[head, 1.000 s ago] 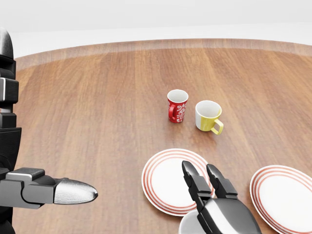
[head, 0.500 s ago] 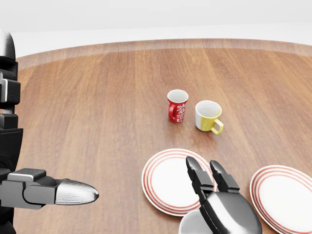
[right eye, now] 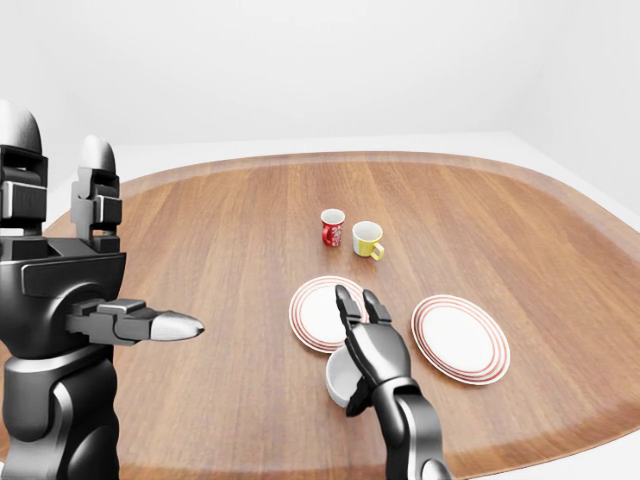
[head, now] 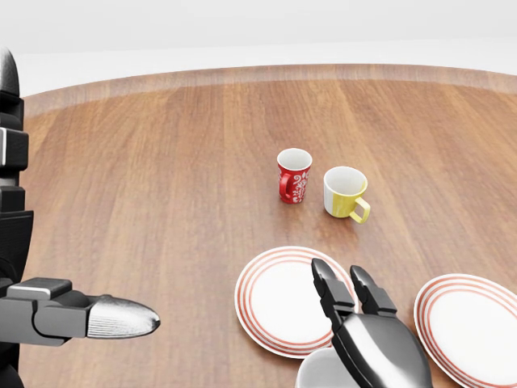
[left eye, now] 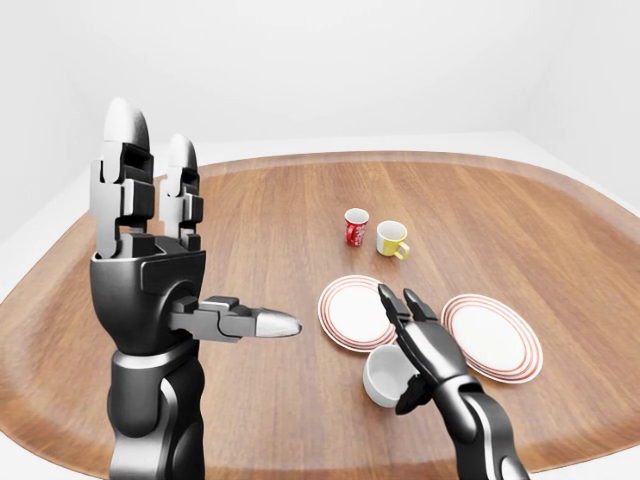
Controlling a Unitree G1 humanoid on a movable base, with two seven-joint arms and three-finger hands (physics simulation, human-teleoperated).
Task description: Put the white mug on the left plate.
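The white mug (left eye: 385, 375) stands upright on the table (left eye: 260, 230), near me, just below the left plate (left eye: 352, 313) in the left-eye view and close to its near rim — not on it yet. Its mouth faces up; I can't see a handle from here. My right hand (left eye: 418, 345) lies along the mug's right side, palm toward it, two fingers (left eye: 392, 305) stretched straight out over the plate's edge and the thumb dropping down beside the wall. The fingers are apart and extended, not wrapped around anything; whether the palm is actually touching the mug I can't tell, since the hand hides that side. I judge I'm lined up this way so the fingers can curl around the body and carry it the short way to the plate.

The right plate (left eye: 493, 336) sits beside the left one, apart from it. Farther off stand a red mug (head: 293, 175) and a yellow mug (head: 345, 192), close together, well clear of my reach path.

My left hand (left eye: 150, 250) is raised on the left, fingers upright and spread, thumb pointing right — holding nothing, out of the way.
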